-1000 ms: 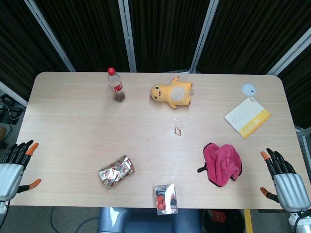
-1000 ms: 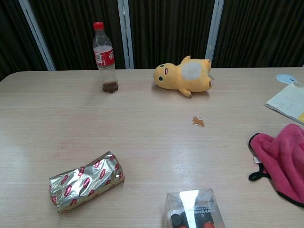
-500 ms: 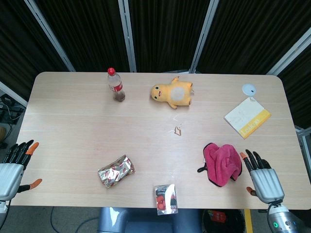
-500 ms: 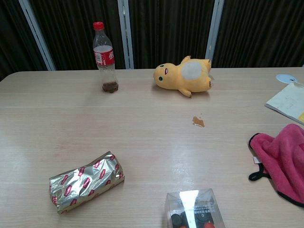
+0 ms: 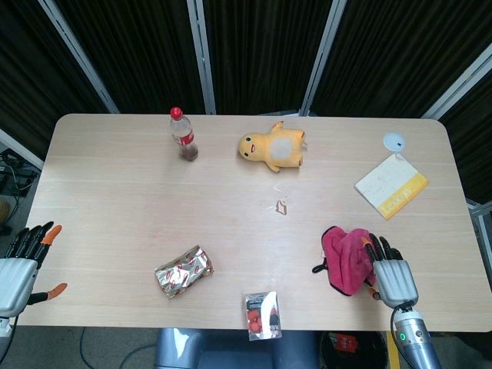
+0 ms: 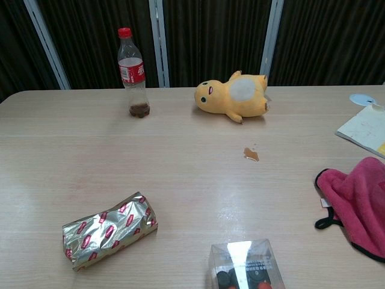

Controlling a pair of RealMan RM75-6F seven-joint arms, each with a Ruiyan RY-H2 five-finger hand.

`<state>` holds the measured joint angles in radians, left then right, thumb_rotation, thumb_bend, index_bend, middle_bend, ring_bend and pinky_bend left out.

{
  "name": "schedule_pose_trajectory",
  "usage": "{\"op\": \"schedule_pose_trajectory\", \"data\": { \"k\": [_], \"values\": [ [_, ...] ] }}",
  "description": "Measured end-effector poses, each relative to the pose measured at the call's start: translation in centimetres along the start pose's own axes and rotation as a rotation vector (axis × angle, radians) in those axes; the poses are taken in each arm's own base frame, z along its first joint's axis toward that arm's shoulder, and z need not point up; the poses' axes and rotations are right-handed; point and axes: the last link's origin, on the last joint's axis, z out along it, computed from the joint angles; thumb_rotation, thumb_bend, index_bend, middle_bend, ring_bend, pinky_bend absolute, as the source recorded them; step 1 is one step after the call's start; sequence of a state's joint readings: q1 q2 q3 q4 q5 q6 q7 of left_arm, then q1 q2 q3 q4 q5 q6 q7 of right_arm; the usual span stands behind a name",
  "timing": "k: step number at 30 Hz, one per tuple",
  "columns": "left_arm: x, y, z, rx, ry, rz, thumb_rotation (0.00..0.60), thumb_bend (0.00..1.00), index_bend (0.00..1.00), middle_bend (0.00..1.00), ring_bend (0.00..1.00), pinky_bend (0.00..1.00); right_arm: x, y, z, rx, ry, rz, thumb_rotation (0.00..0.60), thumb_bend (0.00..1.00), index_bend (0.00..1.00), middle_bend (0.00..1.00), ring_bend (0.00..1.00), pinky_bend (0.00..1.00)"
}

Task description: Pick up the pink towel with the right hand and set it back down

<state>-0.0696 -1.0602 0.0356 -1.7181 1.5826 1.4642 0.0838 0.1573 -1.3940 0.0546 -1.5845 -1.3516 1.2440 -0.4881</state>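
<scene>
The pink towel (image 5: 346,257) lies crumpled near the table's front right, with a black loop at its left edge; the chest view shows the towel (image 6: 356,203) at the right border. My right hand (image 5: 390,275) hovers over the towel's right edge, fingers spread and holding nothing. Whether its fingertips touch the cloth I cannot tell. My left hand (image 5: 21,267) hangs open off the table's front left corner. Neither hand appears in the chest view.
A foil snack pack (image 5: 183,270) and a clear box of red items (image 5: 262,314) sit near the front edge. A cola bottle (image 5: 183,135), yellow plush toy (image 5: 273,147), yellow-white booklet (image 5: 390,185), white disc (image 5: 393,141) and a small brown spill lie farther back.
My right hand has moved left from above the table's front right corner to the towel's right side. The left hand and the towel have not moved.
</scene>
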Motion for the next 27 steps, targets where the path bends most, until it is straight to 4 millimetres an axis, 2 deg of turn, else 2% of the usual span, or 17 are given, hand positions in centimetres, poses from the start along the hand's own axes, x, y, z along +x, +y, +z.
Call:
{"op": "schedule_pose_trajectory", "data": {
  "k": [7, 27],
  "values": [
    [-0.1, 0.0, 0.1, 0.006, -0.009, -0.005, 0.600, 0.00, 0.00, 0.00, 0.00, 0.00, -0.5, 0.5, 1.8, -0.027, -0.023, 0.000, 0.600, 0.00, 0.03, 0.00, 0.00, 0.22],
    [-0.7, -0.2, 0.8, 0.032, -0.054, -0.030, 0.600, 0.00, 0.00, 0.00, 0.00, 0.00, -1.8, -0.2, 6.4, -0.058, -0.085, -0.004, 0.600, 0.00, 0.03, 0.00, 0.00, 0.22]
  ]
}}
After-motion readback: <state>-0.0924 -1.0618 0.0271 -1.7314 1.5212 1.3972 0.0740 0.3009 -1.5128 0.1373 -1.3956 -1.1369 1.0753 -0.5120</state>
